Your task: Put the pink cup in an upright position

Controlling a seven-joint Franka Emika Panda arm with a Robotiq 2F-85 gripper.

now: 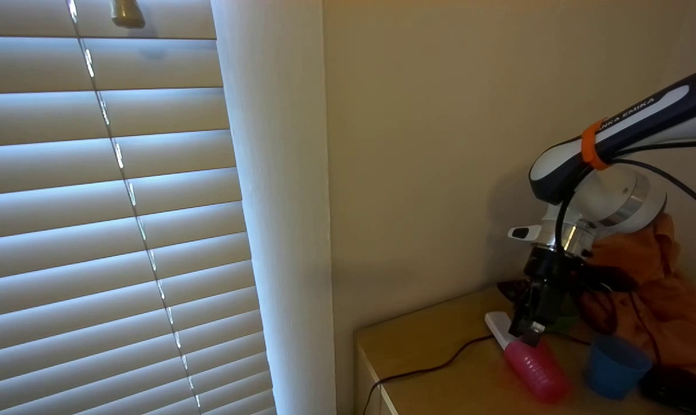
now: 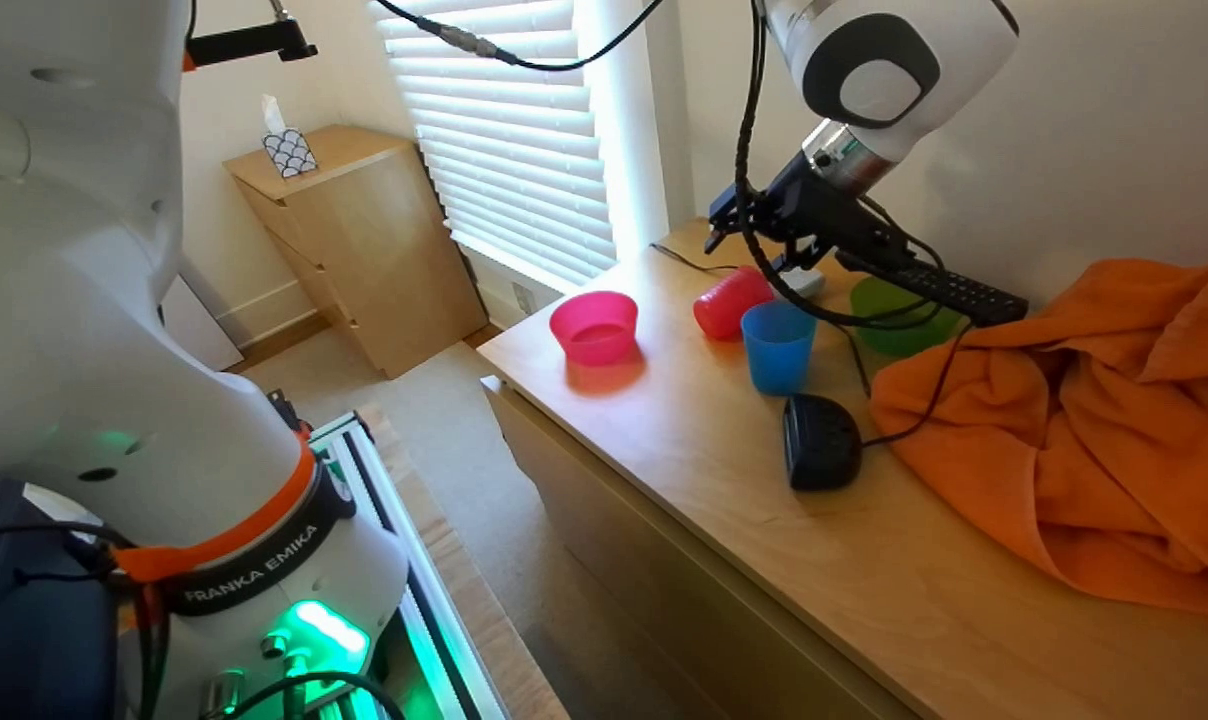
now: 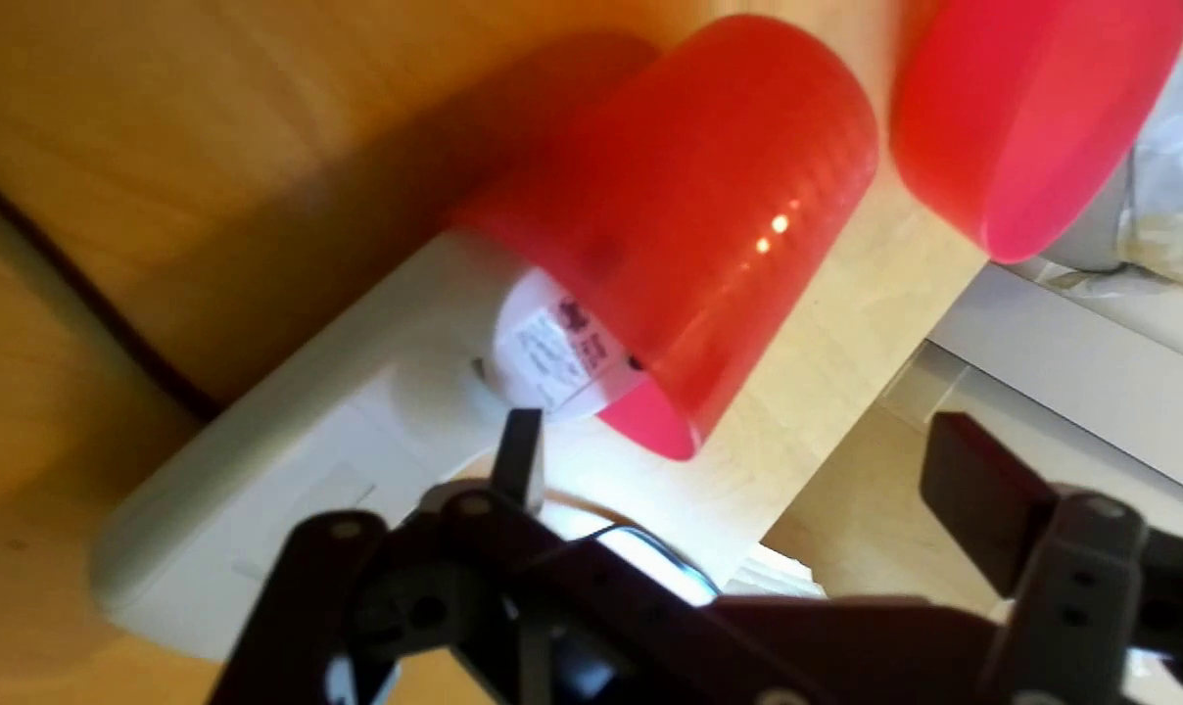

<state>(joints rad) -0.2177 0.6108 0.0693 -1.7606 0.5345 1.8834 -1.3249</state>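
Observation:
The pink cup [image 1: 537, 372] lies on its side on the wooden top. It also shows lying down in an exterior view [image 2: 732, 302] and in the wrist view [image 3: 709, 206]. Its mouth faces a white flat rectangular object [image 3: 337, 460], whose labelled end reaches into the cup's mouth. My gripper [image 3: 753, 480] is open, with nothing between its fingers. In both exterior views the gripper [image 1: 529, 334] [image 2: 754, 248] is above the white object and near the cup's mouth end. I cannot tell whether a finger touches anything.
A blue cup [image 2: 779, 348] stands upright close to the pink cup. A pink bowl [image 2: 596, 330] stands near the top's edge, a green bowl [image 2: 899, 315] behind. A black device [image 2: 822, 442], a dark cable [image 1: 434, 367] and an orange cloth [image 2: 1084, 420] lie on the same top.

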